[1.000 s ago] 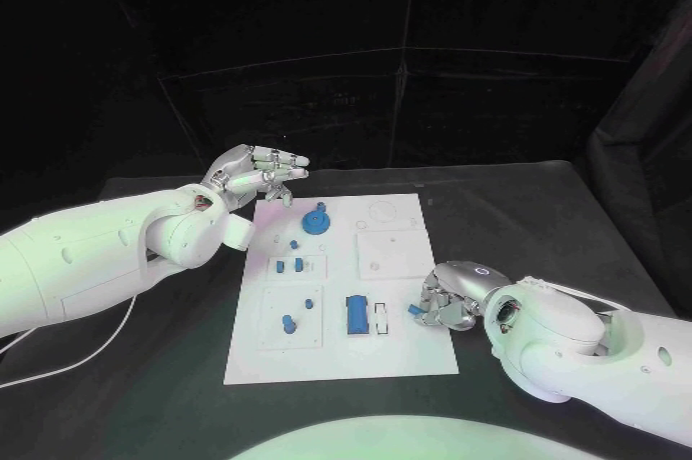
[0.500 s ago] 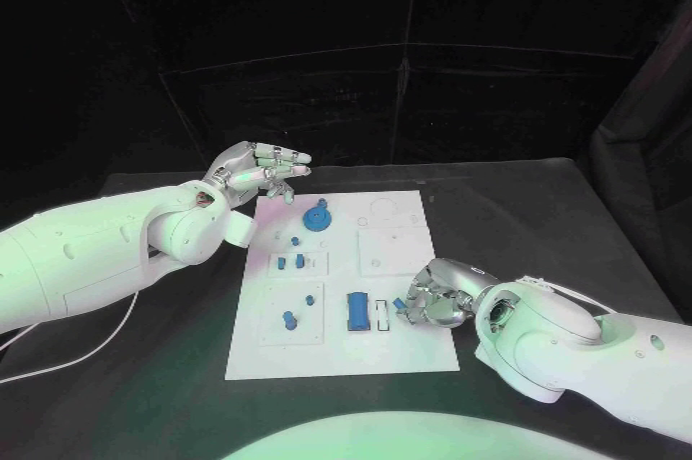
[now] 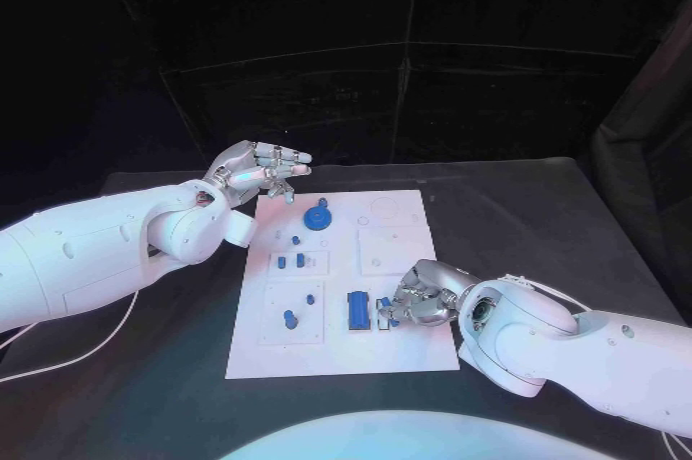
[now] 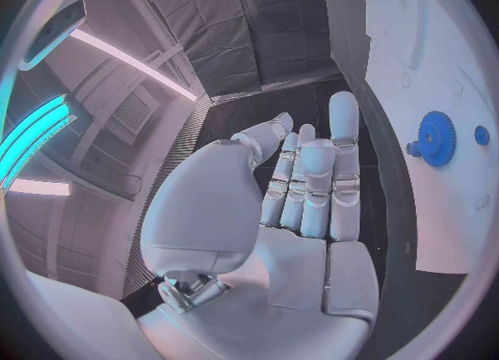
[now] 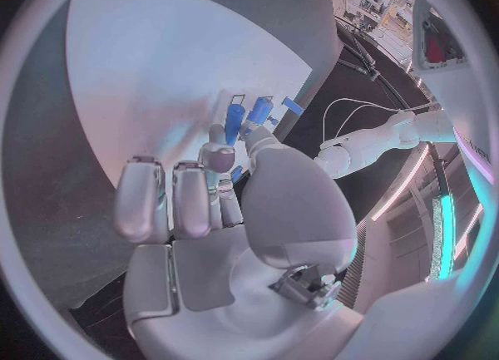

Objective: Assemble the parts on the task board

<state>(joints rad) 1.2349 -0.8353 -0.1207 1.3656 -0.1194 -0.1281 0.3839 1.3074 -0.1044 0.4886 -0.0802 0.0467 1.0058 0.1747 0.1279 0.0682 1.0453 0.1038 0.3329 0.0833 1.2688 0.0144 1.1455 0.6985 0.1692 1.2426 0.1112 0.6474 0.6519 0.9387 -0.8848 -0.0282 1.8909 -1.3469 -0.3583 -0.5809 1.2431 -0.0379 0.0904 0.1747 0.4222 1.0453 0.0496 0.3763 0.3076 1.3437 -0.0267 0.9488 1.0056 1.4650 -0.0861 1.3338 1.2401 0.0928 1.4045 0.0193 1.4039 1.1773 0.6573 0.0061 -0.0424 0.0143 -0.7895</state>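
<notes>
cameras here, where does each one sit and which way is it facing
Head view: on the robot's head, looking down at the task board; left hand and right hand reach in.
Left wrist view: behind the left hand, facing along its fingers past the board's edge.
Right wrist view: behind the right hand, facing down onto the board.
Shared: the blue gear appears in the head and left wrist views.

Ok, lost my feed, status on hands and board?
Left hand open, raised beside white task board. Right hand over board, grip unclear. Blue round gear unobstructed.
</notes>
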